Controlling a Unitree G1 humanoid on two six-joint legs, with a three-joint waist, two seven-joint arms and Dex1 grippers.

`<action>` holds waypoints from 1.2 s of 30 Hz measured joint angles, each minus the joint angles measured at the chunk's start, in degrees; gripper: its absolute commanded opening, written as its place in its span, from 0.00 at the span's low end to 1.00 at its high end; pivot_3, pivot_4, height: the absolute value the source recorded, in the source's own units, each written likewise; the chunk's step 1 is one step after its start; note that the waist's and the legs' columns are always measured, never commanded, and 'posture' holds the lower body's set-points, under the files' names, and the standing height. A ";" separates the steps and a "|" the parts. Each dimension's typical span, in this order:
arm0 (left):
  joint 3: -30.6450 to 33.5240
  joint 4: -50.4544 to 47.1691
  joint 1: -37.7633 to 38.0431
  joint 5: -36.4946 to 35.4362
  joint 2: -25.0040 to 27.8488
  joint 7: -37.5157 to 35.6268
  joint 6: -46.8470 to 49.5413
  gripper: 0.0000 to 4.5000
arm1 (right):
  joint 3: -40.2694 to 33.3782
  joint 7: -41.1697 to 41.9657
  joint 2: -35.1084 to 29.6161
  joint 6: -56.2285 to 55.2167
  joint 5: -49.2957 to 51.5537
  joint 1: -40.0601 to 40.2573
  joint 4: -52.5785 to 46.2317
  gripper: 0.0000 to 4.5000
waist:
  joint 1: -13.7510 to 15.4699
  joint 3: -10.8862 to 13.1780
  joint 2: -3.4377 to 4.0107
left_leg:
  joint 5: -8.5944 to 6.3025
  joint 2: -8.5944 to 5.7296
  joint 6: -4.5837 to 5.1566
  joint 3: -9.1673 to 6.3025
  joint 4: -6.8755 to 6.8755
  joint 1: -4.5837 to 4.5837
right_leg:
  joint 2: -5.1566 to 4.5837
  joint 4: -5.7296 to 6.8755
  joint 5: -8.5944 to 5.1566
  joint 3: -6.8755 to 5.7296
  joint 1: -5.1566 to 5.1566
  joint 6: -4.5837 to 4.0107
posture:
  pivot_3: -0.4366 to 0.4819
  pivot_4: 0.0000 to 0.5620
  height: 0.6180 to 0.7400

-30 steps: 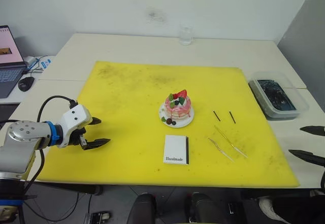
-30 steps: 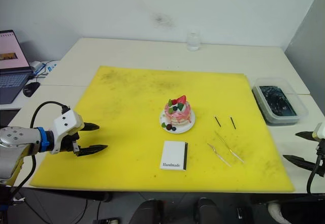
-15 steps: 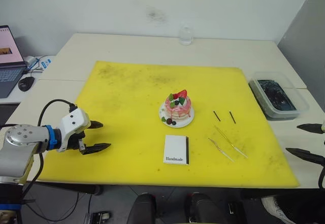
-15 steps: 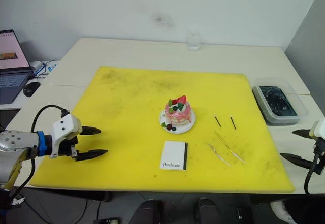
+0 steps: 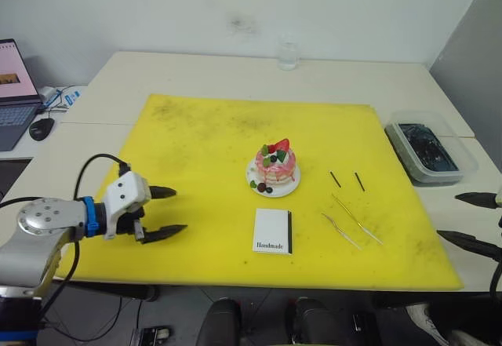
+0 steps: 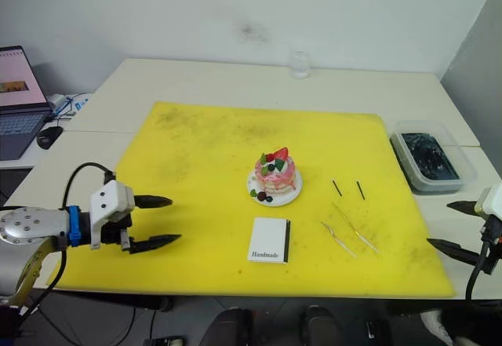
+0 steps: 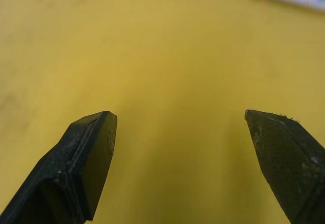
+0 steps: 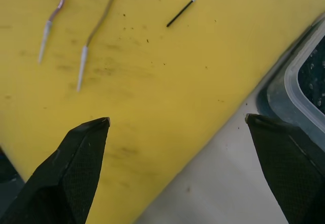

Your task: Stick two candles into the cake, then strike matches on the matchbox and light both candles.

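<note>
The cake [image 5: 274, 165] stands on its white plate [image 5: 252, 183] at the middle of the yellow mat. The white matchbox [image 5: 272, 231] lies flat just in front of it. Two short dark matches [image 5: 335, 179] [image 5: 358, 181] lie to the right of the cake. Two long pale candles [image 5: 357, 220] [image 5: 340, 231] lie on the mat nearer the front. My left gripper [image 5: 179, 210] is open and empty over the mat's front left, well left of the matchbox. My right gripper [image 5: 449, 216] is open and empty just off the mat's right edge, with the candles [image 8: 96, 26] and a match [image 8: 180, 11] ahead of it.
A yellow foam mat [image 5: 212, 134] covers most of the table. A clear plastic container [image 5: 427, 150] with dark contents sits beside the mat's right edge. A small glass [image 5: 287, 56] stands at the back. A laptop [image 5: 12, 87] and mouse [image 5: 39, 129] are on the far left.
My left gripper has slid to the right over the mat, toward the matchbox, still open. The right gripper has barely shifted.
</note>
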 measured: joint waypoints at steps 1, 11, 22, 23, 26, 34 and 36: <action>-0.38 -2.83 0.16 -1.59 -0.22 0.10 1.89 1.00 | -0.35 -0.60 0.55 1.80 0.69 0.84 -2.38 1.00 | 0.01 0.00 0.01 | 0.00 0.00 0.00 0.00 0.01 0.01 | 0.00 0.00 0.01 0.00 0.01 0.01 | 0.48 0.27 1.00; -10.42 -17.95 -5.02 -10.34 -8.28 2.81 9.71 1.00 | 8.17 -12.94 1.62 17.37 2.57 0.51 -17.66 1.00 | -0.01 -0.06 0.03 | 0.01 -0.08 0.01 0.01 0.13 0.02 | 0.12 0.02 0.08 0.07 0.04 0.12 | 0.48 0.27 1.00; -14.74 -19.22 -7.29 -8.95 -11.03 5.73 9.60 1.00 | 24.33 -21.31 -0.48 25.95 2.47 -12.17 -16.36 1.00 | -0.02 -0.05 0.02 | 0.01 -0.11 0.01 -0.01 0.11 -0.04 | 0.33 -0.02 0.06 0.07 0.01 0.09 | 0.48 0.27 1.00; -15.13 -19.32 -7.30 -8.83 -11.35 6.16 9.61 1.00 | 25.41 -21.90 -0.44 26.10 2.41 -12.85 -15.90 1.00 | -0.02 -0.05 0.01 | 0.01 -0.10 0.01 -0.01 0.12 -0.05 | 0.33 -0.03 0.06 0.08 0.01 0.09 | 0.48 0.27 1.00; -15.82 -19.95 -7.23 -8.69 -11.91 7.15 9.65 1.00 | 28.12 -22.83 -0.37 26.16 2.29 -13.89 -14.61 1.00 | -0.02 -0.05 0.01 | 0.01 -0.10 0.02 -0.01 0.12 -0.04 | 0.32 -0.02 0.06 0.07 0.01 0.10 | 0.48 0.27 1.00; -16.57 -20.09 -7.37 -8.03 -12.51 8.17 9.65 1.00 | 32.11 -25.06 0.24 25.28 0.52 -15.18 -12.67 0.92 | -0.02 -0.05 0.02 | 0.01 -0.10 0.02 -0.01 0.12 -0.03 | 0.34 -0.01 0.07 0.08 0.00 0.10 | 0.48 0.27 1.00; -16.65 -20.09 -7.37 -8.00 -12.51 8.31 9.65 1.00 | 32.62 -25.40 0.25 25.27 0.35 -15.18 -12.41 0.81 | -0.02 -0.05 0.02 | 0.01 -0.09 0.02 -0.01 0.12 -0.04 | 0.34 -0.01 0.07 0.08 0.00 0.10 | 0.48 0.27 1.00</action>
